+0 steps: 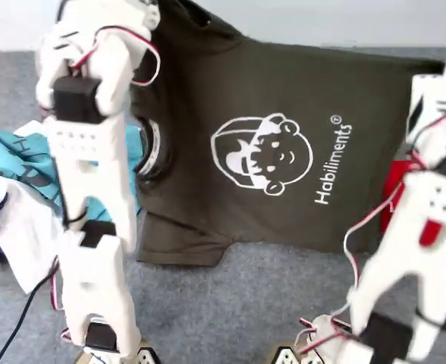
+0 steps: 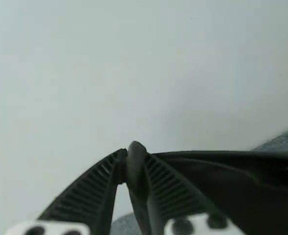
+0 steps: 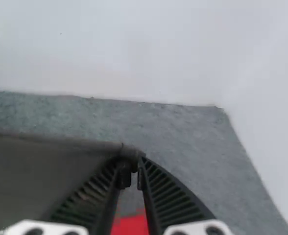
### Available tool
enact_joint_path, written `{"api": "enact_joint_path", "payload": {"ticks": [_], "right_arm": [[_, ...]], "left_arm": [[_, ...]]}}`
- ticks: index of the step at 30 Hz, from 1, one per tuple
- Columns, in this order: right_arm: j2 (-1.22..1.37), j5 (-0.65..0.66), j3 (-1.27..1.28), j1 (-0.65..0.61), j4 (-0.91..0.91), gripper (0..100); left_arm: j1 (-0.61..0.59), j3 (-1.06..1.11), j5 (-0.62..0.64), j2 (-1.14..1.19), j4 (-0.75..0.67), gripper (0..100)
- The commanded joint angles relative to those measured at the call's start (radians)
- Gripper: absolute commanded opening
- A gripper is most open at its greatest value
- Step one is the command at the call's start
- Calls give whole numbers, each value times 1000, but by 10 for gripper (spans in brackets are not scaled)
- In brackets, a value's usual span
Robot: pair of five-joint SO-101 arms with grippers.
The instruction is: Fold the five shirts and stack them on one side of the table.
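The olive shirt (image 1: 284, 98) is held up by its far edge between both grippers, over the middle of the grey table (image 1: 230, 303), its white bear print (image 1: 262, 155) face up near the centre. Its far edge runs from 11 o'clock to 2 o'clock.

In the left wrist view, the left gripper (image 2: 134, 161) has its jaws pressed together on a pinched fold of the olive shirt (image 2: 222, 181), which trails away to one side. The pale wall (image 2: 134, 58) is behind it. In the right wrist view, the right gripper (image 3: 128, 169) is likewise closed tight on a corner of the olive shirt (image 3: 36, 171). The grey table (image 3: 183, 132) lies beyond it, and a strip of the red shirt (image 3: 129, 223) shows between the jaw bases.

From above, the left arm (image 1: 86, 152) stands from 7 o'clock up toward 11 o'clock. It covers much of the teal shirt (image 1: 18, 155), which is bunched at 9 o'clock. A crumpled white shirt (image 1: 14, 227) sits at 8 o'clock, touching the teal one and partly under it. The right arm (image 1: 428, 220) rises from 5 o'clock toward 3 o'clock and hides the olive shirt's edge on that side. It also hides most of the red shirt (image 1: 394, 189), which peeks out at 3 o'clock just beside the olive fabric.
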Motion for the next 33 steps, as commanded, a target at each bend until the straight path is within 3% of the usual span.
{"api": "enact_joint_path", "payload": {"ticks": [1, 5, 10, 16, 23, 26, 33], "right_arm": [[113, -80, -6, -7, -170, 10], [263, -118, -54, -24, -317, 10], [495, -115, -235, -73, -331, 10], [799, -60, -477, -119, -289, 10], [1059, -49, -756, -128, -87, 10], [1086, -18, -878, -124, 137, 10], [1090, 49, -1180, -116, 622, 10]], "left_arm": [[-23, -18, -12, 92, -130, 12], [-20, -102, -12, 244, -301, 12], [-25, -186, -17, 457, -471, 12], [-25, -268, -20, 661, -509, 12], [-25, -268, -110, 789, -496, 12], [-28, -271, -109, 756, -361, 12], [-32, -269, -15, 520, 218, 12]]}}
